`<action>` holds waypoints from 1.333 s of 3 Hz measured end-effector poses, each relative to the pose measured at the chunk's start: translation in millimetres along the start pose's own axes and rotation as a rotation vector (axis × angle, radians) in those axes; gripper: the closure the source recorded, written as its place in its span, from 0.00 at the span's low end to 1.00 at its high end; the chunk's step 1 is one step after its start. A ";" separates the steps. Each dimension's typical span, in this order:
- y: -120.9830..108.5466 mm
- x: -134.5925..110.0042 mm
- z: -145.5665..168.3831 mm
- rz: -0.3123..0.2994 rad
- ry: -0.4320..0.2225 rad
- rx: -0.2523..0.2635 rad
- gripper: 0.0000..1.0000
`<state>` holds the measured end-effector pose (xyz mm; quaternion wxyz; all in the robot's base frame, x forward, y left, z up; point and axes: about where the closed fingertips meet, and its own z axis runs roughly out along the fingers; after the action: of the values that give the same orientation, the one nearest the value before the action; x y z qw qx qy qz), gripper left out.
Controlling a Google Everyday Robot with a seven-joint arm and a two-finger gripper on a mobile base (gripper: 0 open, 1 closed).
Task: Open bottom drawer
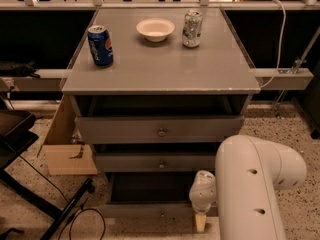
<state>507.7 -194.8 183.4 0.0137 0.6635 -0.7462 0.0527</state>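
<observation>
The bottom drawer (140, 210) stands pulled out. The gripper (200, 222) sits low at its front's right end, perhaps touching it; whether it grips anything is unclear.

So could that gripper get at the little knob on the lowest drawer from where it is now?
Probably yes. The gripper hangs low at the right end of the bottom drawer front, about level with its knob, and nothing stands between them.
</observation>
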 end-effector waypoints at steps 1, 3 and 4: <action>24.3 18.6 14.6 0.029 0.013 -0.038 0.18; 61.6 39.7 35.5 0.072 0.018 -0.113 0.64; 60.6 39.4 35.0 0.072 0.018 -0.113 0.88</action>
<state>444.6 -230.2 148.5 0.0560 0.6339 -0.7712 0.0168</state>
